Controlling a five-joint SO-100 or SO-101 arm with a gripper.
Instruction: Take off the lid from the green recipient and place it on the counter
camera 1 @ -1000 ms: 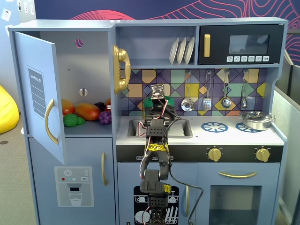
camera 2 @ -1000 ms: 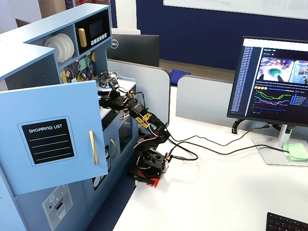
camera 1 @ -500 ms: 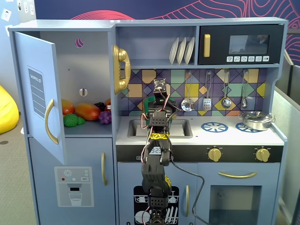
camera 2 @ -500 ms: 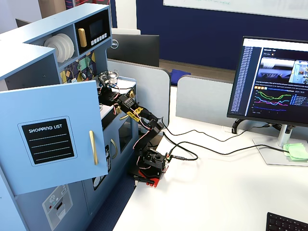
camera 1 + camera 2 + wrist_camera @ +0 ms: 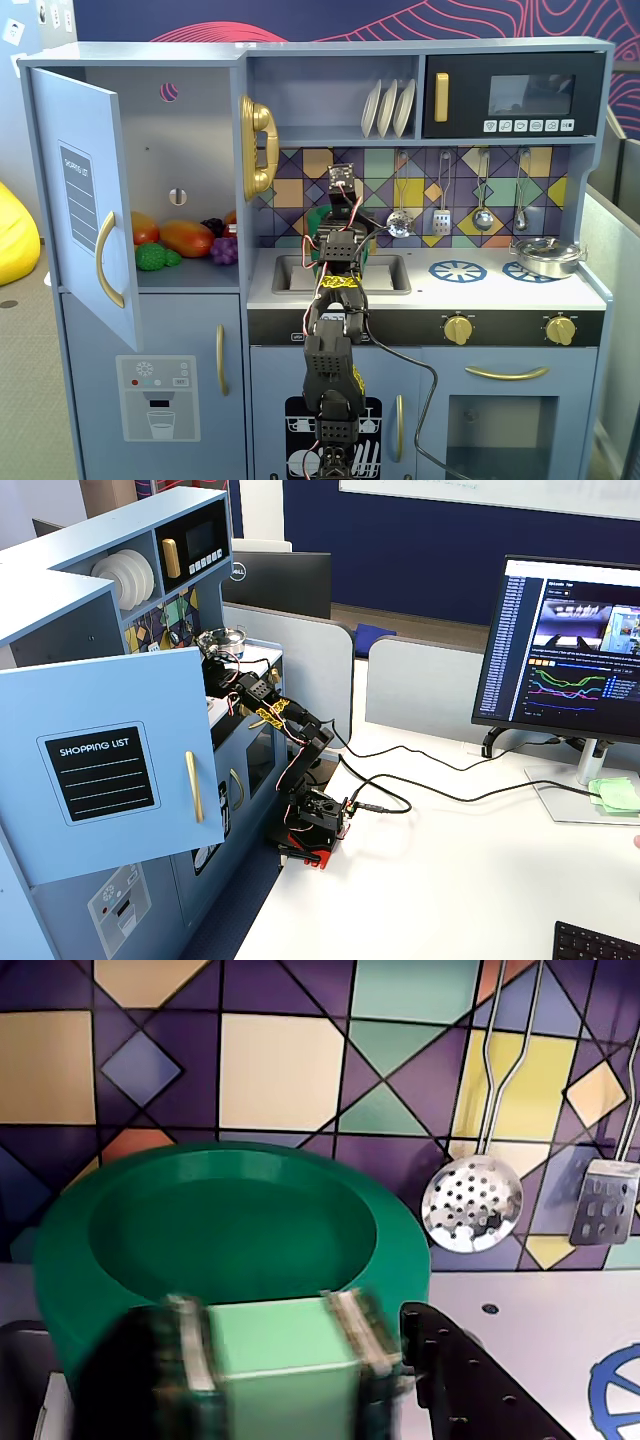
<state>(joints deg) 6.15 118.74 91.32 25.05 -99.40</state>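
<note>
- The green recipient [image 5: 230, 1250] is seen in the wrist view standing in the sink basin of the counter [image 5: 540, 1315], in front of the tiled wall.
- A light-green block [image 5: 285, 1360] is clamped between the jaws of the gripper [image 5: 280, 1365], just in front of the recipient's rim.
- The silver pan [image 5: 545, 256] sits right of the sink.

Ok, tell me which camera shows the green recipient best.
The wrist view: the green recipient fills the frame, with its rim and inside close up. In a fixed view, facing the kitchen, the arm hides nearly all of it. The side-on fixed view does not show it.
</note>
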